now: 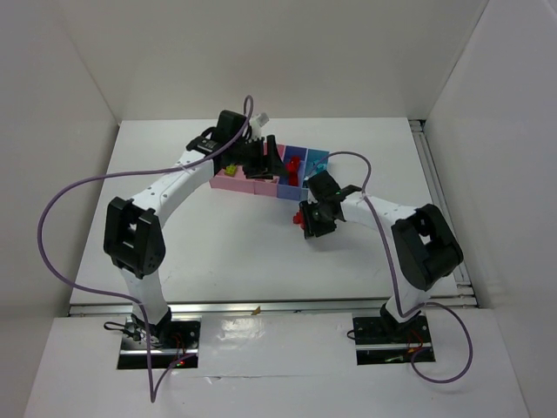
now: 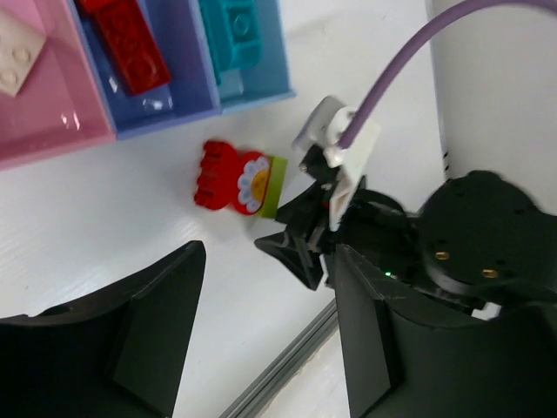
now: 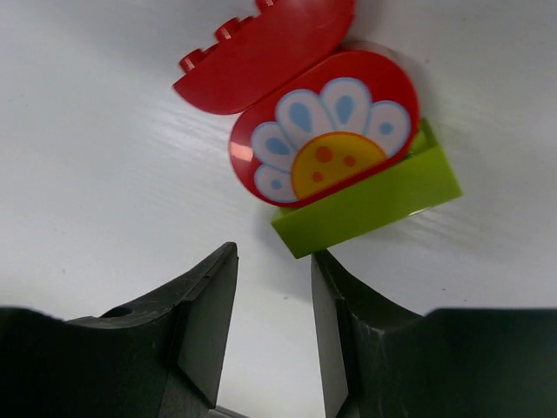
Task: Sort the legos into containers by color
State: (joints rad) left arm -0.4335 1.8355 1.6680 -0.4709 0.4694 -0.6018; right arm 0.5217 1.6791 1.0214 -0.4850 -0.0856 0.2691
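Observation:
The containers [image 1: 228,183] stand in a row at the table's middle back. In the left wrist view a pink bin [image 2: 61,113] holds a white lego [image 2: 17,57], the periwinkle bin [image 2: 165,117] a red brick [image 2: 126,43], and the light blue bin [image 2: 261,83] a cyan brick [image 2: 233,30]. A clump of red bricks, a flower tile and a lime green brick [image 3: 331,148] lies on the table just in front of the bins [image 2: 239,180]. My right gripper [image 3: 272,296] is open, its tips right at the clump's green corner. My left gripper [image 2: 269,252] is open and empty above the bins [image 1: 264,159].
A lime green lego [image 1: 231,167] lies in the leftmost pink bin. White walls stand around the table. A metal rail [image 1: 261,306] runs along the near edge. Purple cables [image 1: 61,196] loop off both arms.

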